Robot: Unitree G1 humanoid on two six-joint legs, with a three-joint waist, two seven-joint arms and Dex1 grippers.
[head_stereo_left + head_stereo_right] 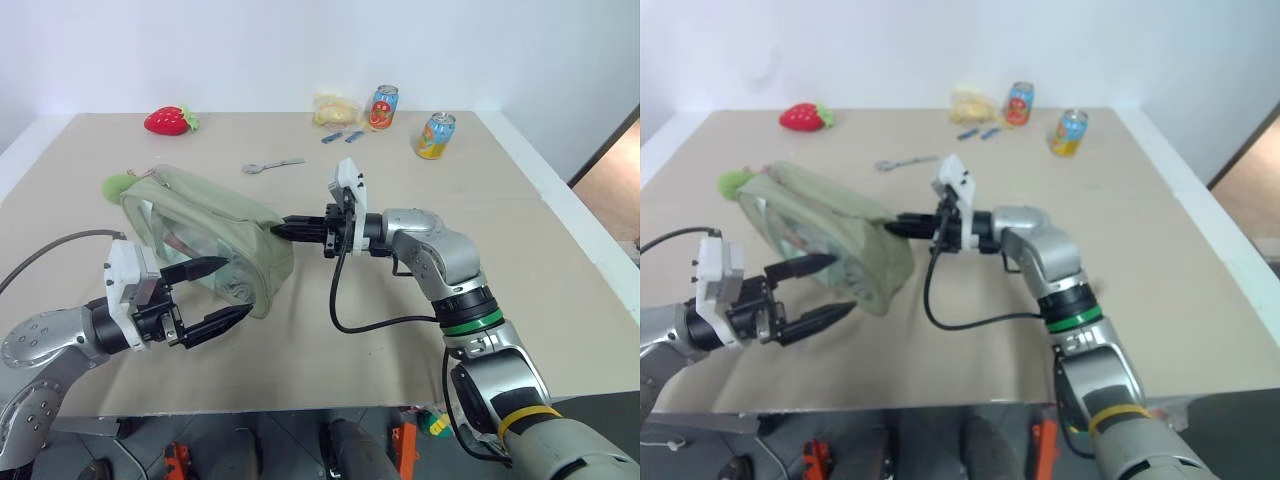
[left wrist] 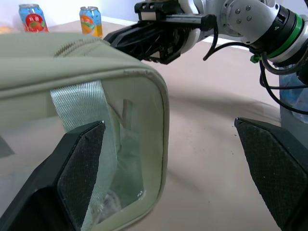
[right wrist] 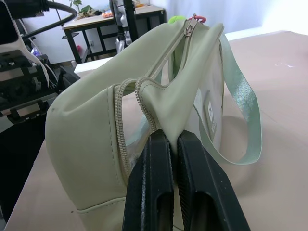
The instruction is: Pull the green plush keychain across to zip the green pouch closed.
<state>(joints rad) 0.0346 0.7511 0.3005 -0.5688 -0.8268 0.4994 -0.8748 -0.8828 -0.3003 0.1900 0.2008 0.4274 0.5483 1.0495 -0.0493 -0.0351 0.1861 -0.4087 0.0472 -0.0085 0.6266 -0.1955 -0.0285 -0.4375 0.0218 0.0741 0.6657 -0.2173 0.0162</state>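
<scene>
- We see a beige table (image 1: 520,260) carrying everything in the scene, its far edge against a pale wall.
- We find the pouch (image 1: 215,235) left of centre on the table, lying on a slant: one end far-left, the other near-right. Its clear window panel faces the near-left side, and a pale webbing strap runs down that panel.
- We note the pouch's top zipper is open along the length we can see; in the right wrist view the two rows of teeth stand apart, and the slider sits at the far end.
- We place the right gripper (image 1: 283,228) at the pouch's right end, pointing left. Its jaws are closed, pinching the fabric at that end of the zipper.
- We place the left gripper (image 1: 222,291) at the near side of the pouch, by the window panel. Its jaws are spread wide, holding nothing; one finger lies in front of the panel, the other is clear of the bag.
- We find the keychain (image 1: 117,185) at the far-left end of the pouch, well apart from both grippers.
- We log two drink cans, one orange-yellow (image 1: 436,136) at far right, one red-blue (image 1: 382,107) just left of it.
- We log a strawberry toy (image 1: 170,121) at far left.
- We log a spoon (image 1: 272,165) beyond the pouch, near the middle.
</scene>
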